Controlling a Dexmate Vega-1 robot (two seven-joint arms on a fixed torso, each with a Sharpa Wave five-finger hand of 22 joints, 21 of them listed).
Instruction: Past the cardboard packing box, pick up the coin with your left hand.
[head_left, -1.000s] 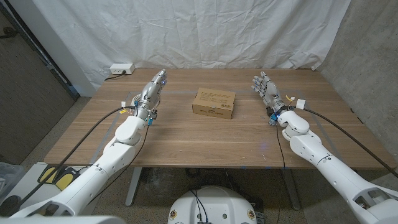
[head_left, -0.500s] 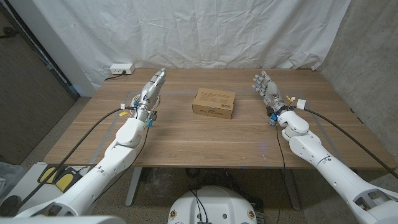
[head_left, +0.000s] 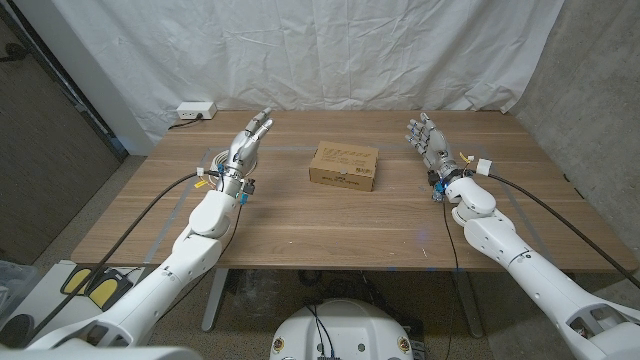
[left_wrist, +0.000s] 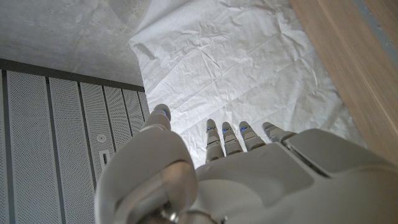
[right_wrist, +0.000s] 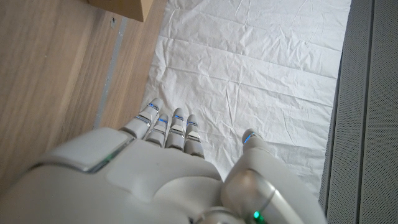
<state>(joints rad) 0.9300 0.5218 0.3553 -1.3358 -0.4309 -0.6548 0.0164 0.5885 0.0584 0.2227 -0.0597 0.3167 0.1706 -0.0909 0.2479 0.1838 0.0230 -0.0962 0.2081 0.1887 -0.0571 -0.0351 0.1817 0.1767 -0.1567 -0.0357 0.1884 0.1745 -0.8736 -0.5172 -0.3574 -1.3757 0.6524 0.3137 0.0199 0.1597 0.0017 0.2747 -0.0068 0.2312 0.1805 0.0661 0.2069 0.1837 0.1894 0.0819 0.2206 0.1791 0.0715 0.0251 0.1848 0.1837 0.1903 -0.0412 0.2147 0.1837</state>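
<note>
cardboard packing box (head_left: 344, 165) sits mid-table; left hand (head_left: 248, 142) and right hand (head_left: 427, 141) empty, fingers extended.

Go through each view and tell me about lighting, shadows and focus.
Head view: even soft light, sharp all over, only faint shadows by the cardboard box and both hands, left hand, right hand. Left wrist view: the hand up close looks soft, the creased white curtain crisp. Right wrist view: similar, with the wooden table evenly lit, no glare.
</note>
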